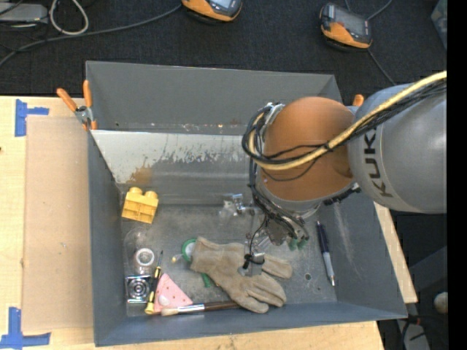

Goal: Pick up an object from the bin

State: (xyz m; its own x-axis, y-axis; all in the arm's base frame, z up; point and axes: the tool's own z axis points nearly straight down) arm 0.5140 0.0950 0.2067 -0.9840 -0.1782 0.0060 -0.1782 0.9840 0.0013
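Observation:
My gripper (253,258) hangs low under the arm's orange cover, right over the middle of a tan work glove (237,273) that lies flat in the front middle of the bin. Its tip looks to be on or just above the glove. A blue and silver pen (325,254) lies to the right of the gripper, pointing front to back. A small silvery metal piece (233,206) sits just behind and left of it. A green round thing (188,249) peeks out at the glove's left edge.
A yellow toy brick (139,204) lies at the left. In the front left corner are a clear cup (144,257), a metal block (136,289), a pink wedge (172,292) and a thin stick (198,308). The arm's bulk covers the bin's right middle.

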